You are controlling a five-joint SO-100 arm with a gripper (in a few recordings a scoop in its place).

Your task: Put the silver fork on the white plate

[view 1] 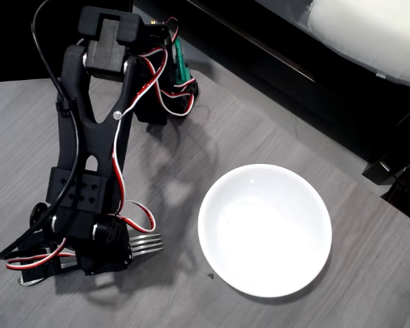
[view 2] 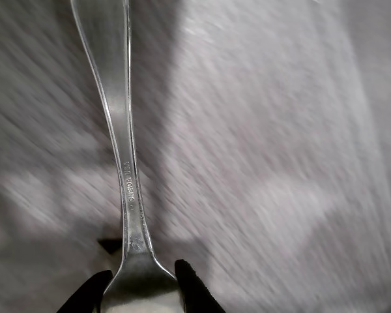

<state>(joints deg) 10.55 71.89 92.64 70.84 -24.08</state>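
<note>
Just tool (view 2: 138,282) astride silver fork (view 2: 120,140)

Silver fork (view 1: 146,244), plain white plate (view 1: 264,229), black claw (view 2: 138,287) — on a grey wood-grain table (view 1: 273,130).

Only one marking is showing up: a small stamped line of letters is running lengthwise along the handle of the silver fork (view 2: 127,189), lower left of centre of the frame in the wrist view. It is sitting just above where the handle widens toward the head. The letters are too small and blurred to read with certainty; the end looks like "USA", the rest I cannot make out. Nothing legible is showing in the overhead view, neither on the arm nor on the table (view 1: 369,273).
</note>
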